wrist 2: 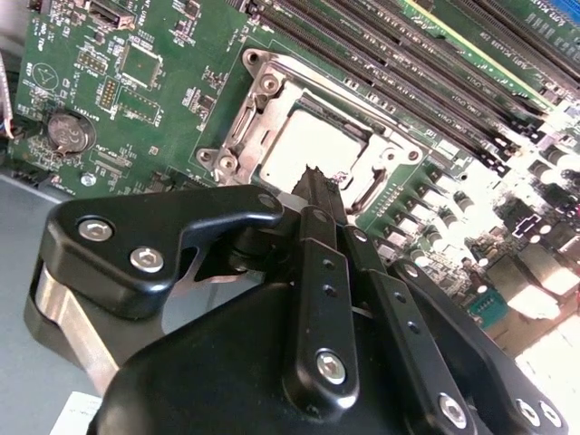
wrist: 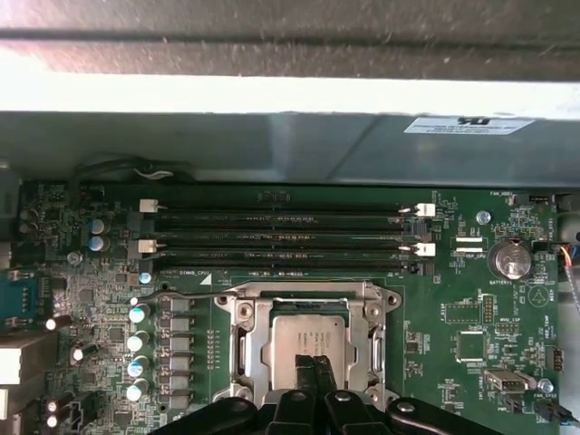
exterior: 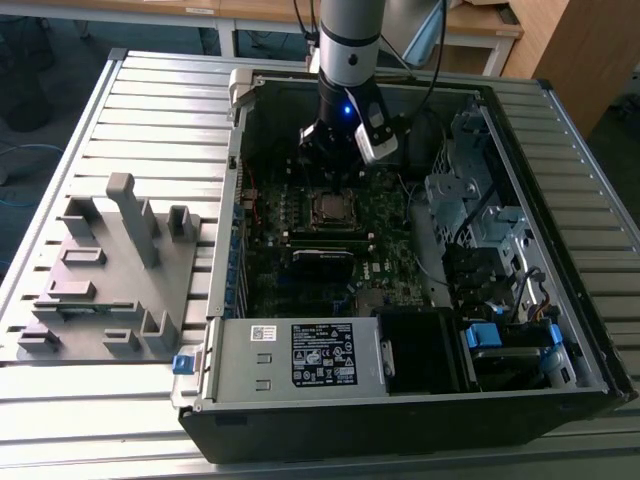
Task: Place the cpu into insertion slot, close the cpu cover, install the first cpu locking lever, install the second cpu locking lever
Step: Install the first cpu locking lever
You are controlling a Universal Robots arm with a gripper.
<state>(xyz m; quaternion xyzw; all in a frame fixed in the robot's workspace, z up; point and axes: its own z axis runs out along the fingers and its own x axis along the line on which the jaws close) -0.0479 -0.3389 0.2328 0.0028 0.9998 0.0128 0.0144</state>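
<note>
Second wrist view shows the cpu (wrist 2: 313,145), a dull silver-grey square, lying flat within the opening of the silvery cpu cover (wrist 2: 246,131) on the green motherboard (wrist 2: 195,36), with the gripper (wrist 2: 315,186) poised at one edge, fingertips pressed together.

The cpu (wrist: 304,335) looks dull grey metal, the cpu cover (wrist: 246,349) shinier, the fingers (wrist: 319,373) matt black.

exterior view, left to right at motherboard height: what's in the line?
grey fixture plate → cpu → silver drive cage → slatted metal table
</note>
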